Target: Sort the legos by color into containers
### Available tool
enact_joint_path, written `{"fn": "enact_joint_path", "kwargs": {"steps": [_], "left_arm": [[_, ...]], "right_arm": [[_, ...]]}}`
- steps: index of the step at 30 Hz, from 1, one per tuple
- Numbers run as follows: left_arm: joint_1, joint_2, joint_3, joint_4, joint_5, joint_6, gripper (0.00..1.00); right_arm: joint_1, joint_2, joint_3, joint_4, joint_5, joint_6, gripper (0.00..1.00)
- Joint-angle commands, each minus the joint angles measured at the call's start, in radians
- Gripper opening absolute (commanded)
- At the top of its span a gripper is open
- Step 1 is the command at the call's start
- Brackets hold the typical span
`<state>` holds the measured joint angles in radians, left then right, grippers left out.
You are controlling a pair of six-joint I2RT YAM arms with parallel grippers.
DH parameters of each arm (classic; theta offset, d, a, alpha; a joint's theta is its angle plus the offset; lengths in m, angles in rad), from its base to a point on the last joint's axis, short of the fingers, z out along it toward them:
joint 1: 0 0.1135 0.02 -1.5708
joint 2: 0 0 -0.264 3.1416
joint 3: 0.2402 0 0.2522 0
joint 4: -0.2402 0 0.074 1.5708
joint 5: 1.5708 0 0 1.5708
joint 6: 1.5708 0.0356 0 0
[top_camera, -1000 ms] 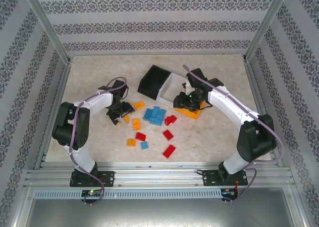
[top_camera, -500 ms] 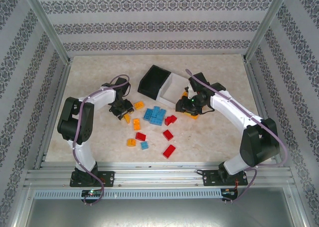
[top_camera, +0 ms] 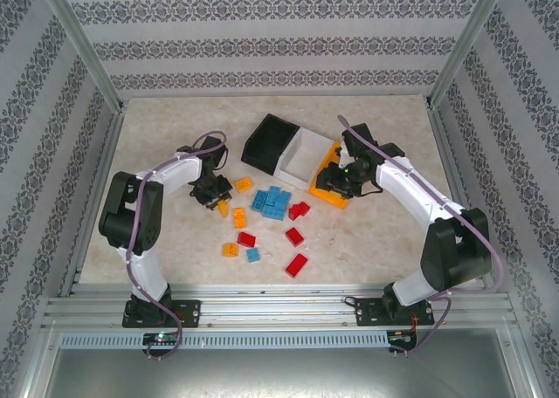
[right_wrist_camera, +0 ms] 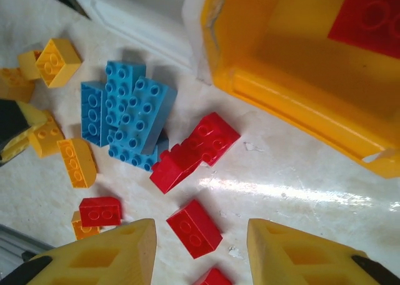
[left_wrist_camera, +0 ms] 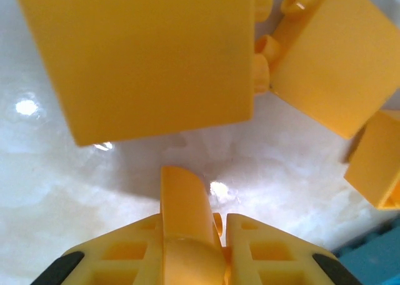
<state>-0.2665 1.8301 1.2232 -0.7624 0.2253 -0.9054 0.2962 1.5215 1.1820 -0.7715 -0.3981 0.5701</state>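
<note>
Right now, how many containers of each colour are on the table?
black bin: 1
white bin: 1
orange bin: 1
Total: 3

Logged three small open-topped rectangular plastic bins in a slanting row just right of centre, top view: black bin (top_camera: 269,141) upper left, white bin (top_camera: 303,159) just beside it, orange bin (top_camera: 334,199) lower right, one red brick (right_wrist_camera: 369,13) lying flat inside. Found small studded plastic bricks loose at centre frame: blue cluster (top_camera: 272,202), red bricks (top_camera: 297,264) right of and below it, orange-yellow bricks (top_camera: 239,217) to its left. Noted one orange-yellow piece (left_wrist_camera: 186,191) pinched edge-on in left gripper (left_wrist_camera: 190,219).
</note>
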Motion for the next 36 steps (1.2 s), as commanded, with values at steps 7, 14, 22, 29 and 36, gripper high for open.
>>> {"fn": "enact_joint_path", "kwargs": {"steps": [7, 14, 22, 29, 36], "left_arm": [[0.012, -0.094, 0.151, 0.01, 0.068, 0.038, 0.2], [0.01, 0.136, 0.532, 0.007, 0.145, 0.044, 0.2], [0.003, 0.452, 0.972, -0.118, 0.188, 0.081, 0.2], [-0.001, 0.63, 1.198, -0.182, 0.213, 0.093, 0.2], [-0.017, 0.69, 1.22, -0.165, 0.234, 0.086, 0.2]], "right_arm": [[-0.077, -0.048, -0.075, 0.041, -0.025, 0.049, 0.43], [-0.077, -0.055, -0.076, 0.036, -0.018, 0.072, 0.43], [-0.078, -0.102, -0.085, 0.0, 0.022, 0.091, 0.43], [-0.077, -0.15, -0.107, -0.037, 0.067, 0.106, 0.43], [-0.078, -0.184, -0.133, -0.054, 0.09, 0.132, 0.43]]}}
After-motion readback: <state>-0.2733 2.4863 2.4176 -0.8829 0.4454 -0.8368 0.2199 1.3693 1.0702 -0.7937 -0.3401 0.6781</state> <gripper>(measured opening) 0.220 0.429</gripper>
